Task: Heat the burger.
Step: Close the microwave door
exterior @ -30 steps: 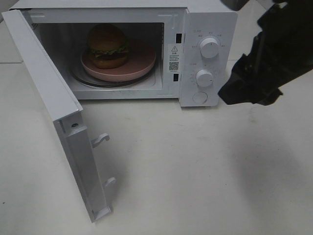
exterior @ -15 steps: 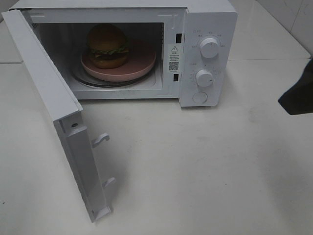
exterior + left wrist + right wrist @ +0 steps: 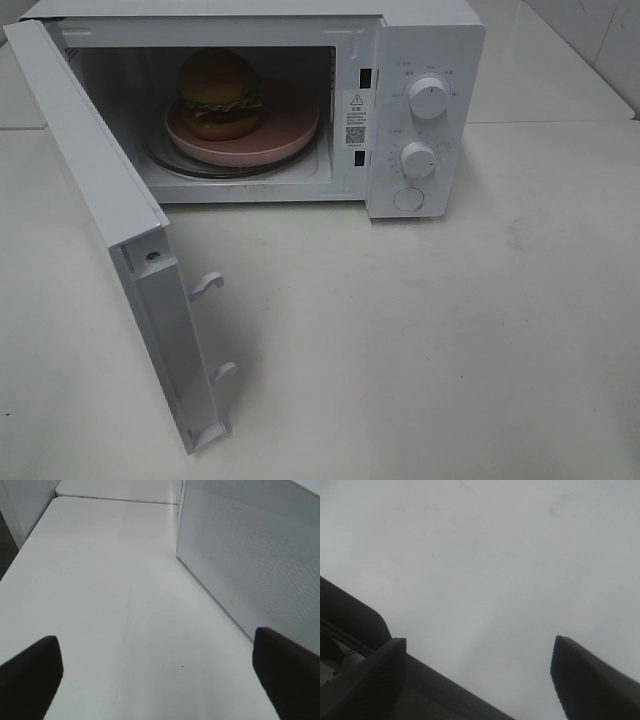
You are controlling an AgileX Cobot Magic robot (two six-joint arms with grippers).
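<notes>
In the upper left of the exterior high view, the burger sits on a pink plate inside the white microwave. It stands toward the plate's left side. The microwave's door hangs wide open, reaching down toward the lower left of the frame. Two knobs sit on the panel right of the cavity. The left fingers are spread wide with nothing between them, over the white table beside a perforated panel. The right fingers also stand apart and empty above the table.
</notes>
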